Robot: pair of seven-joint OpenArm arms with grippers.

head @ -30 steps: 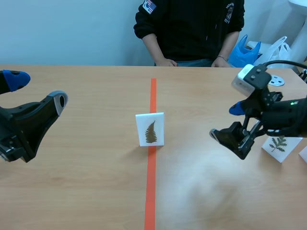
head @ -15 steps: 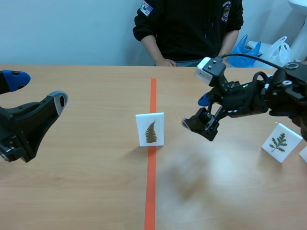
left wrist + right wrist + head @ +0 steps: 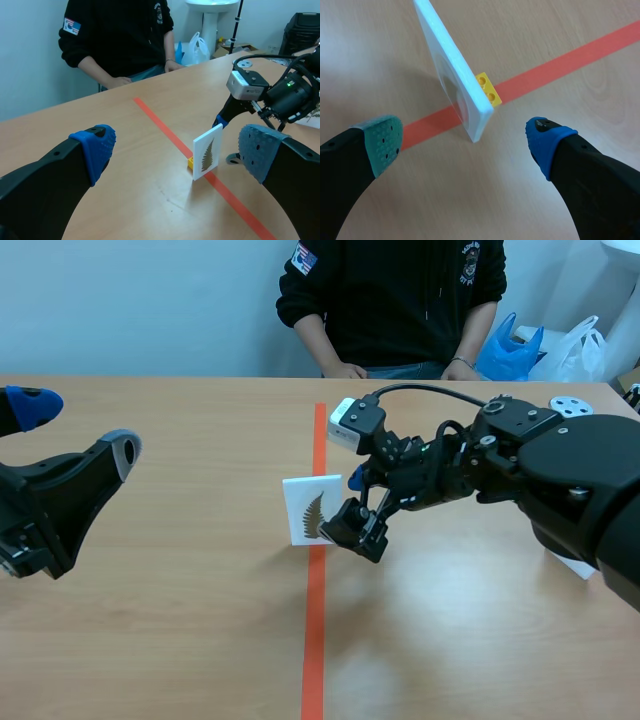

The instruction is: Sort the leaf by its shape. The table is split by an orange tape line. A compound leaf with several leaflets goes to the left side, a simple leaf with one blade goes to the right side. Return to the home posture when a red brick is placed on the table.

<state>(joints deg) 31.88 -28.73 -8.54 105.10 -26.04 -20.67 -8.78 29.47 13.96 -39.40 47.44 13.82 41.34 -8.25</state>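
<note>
A white card [image 3: 312, 508] printed with a fern-like leaf of several leaflets stands upright on the orange tape line [image 3: 315, 640], propped by a small yellow brick [image 3: 191, 161]. My right gripper [image 3: 352, 505] has come in from the right and is open at the card's right edge. In the right wrist view the card [image 3: 455, 70] and the brick [image 3: 487, 89] lie just ahead of the gap of the gripper [image 3: 465, 137], edge-on and untouched. My left gripper [image 3: 78, 428] hangs open at the far left, well away from the card [image 3: 207, 157].
A person [image 3: 395, 300] sits across the table with both hands at its far edge. Blue and white bags [image 3: 520, 345] lie behind on the right. Another leaf card [image 3: 312, 117] stands on the right side, mostly hidden by my right arm.
My right arm has swung left from the table's right side to the card on the tape line, gripper still open. The left arm and the card have not moved.
</note>
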